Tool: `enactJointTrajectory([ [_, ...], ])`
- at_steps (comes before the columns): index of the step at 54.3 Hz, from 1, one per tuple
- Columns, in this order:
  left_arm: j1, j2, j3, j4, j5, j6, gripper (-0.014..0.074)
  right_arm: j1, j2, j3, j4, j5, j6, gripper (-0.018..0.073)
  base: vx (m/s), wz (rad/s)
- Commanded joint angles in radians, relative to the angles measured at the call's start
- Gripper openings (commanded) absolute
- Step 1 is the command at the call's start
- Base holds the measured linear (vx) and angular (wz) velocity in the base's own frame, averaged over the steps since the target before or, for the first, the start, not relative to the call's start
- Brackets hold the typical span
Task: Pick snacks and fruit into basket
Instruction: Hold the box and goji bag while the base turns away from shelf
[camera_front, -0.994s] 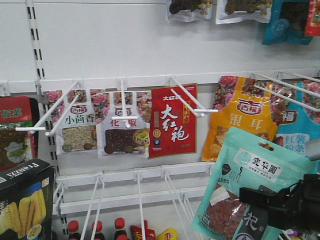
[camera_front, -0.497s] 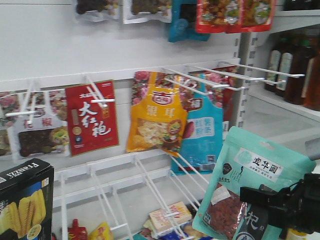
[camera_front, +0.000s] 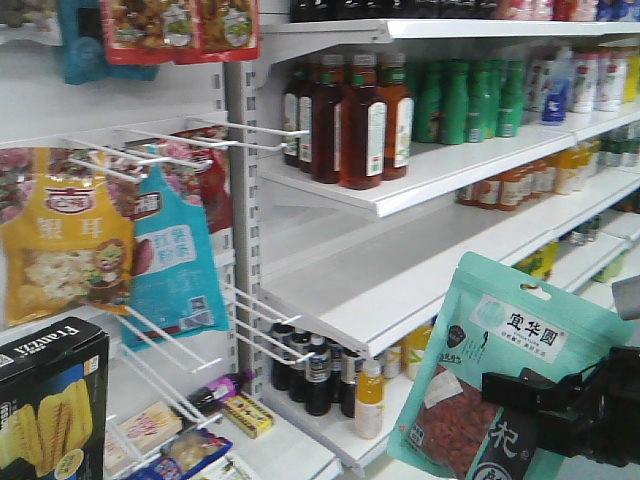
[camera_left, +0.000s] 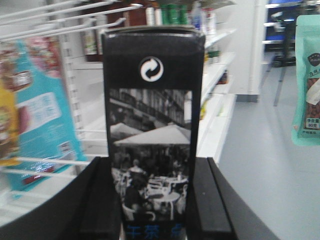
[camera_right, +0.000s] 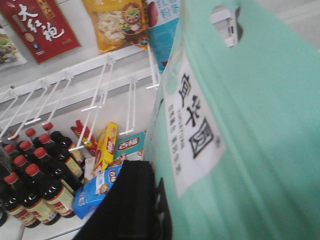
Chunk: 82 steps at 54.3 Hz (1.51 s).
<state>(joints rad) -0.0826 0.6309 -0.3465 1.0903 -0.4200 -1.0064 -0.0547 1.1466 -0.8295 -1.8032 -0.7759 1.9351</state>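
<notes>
The black Franzzi box (camera_front: 50, 410) stands upright at the lower left of the front view. In the left wrist view, my left gripper (camera_left: 152, 167) is shut on this box (camera_left: 152, 115), one black finger (camera_left: 100, 200) against each side. The teal goji pouch (camera_front: 500, 370) hangs at the lower right, with my right gripper (camera_front: 550, 400) shut on its lower part. It fills the right wrist view as a teal pouch (camera_right: 250, 140), with one black finger (camera_right: 132, 200) pressed on it; the other finger is hidden behind. The basket and the fruit are out of view.
White shelves (camera_front: 400, 270) carry dark sauce bottles (camera_front: 345, 110) and green bottles (camera_front: 460, 95). Wire peg hooks (camera_front: 200, 135) jut out, holding a yellow pouch (camera_front: 65, 240) and a blue pouch (camera_front: 175, 265). Red-capped bottles (camera_right: 35, 180) and boxes sit low. Grey aisle floor (camera_left: 270, 165) lies to the right.
The view has swung to the right: the hanging pouches slid left and the bottle shelves came into sight. Box and pouch keep their places in the frame, still gripped.
</notes>
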Motion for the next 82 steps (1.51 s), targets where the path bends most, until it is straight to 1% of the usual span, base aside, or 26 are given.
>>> enactJointTrajectory([
  [1, 0.000, -0.001, -0.029, -0.041, -0.042, -0.003, 0.0003, -0.002, -0.025, -0.029, 0.008, 0.009, -0.008, -0.0011, -0.06, -0.67],
  [26, 0.000, 0.000, -0.029, -0.041, -0.042, -0.003, 0.0003, -0.002, -0.025, -0.029, 0.009, 0.008, -0.008, -0.0011, -0.05, -0.63],
  [45, -0.001, 0.000, -0.029, -0.041, -0.042, -0.003, 0.0003, -0.002, -0.025, -0.029, 0.009, 0.008, -0.008, -0.0011, -0.06, -0.43],
  [59, -0.082, 0.000, -0.029, -0.042, -0.041, -0.003, 0.0003, -0.002, -0.025, -0.029, 0.008, 0.008, -0.008, -0.0011, -0.05, -0.43],
  [82, -0.089, 0.000, -0.029, -0.042, -0.042, -0.003, 0.0003, -0.002, -0.025, -0.029, 0.008, 0.006, -0.008, -0.0011, 0.05, -0.46],
])
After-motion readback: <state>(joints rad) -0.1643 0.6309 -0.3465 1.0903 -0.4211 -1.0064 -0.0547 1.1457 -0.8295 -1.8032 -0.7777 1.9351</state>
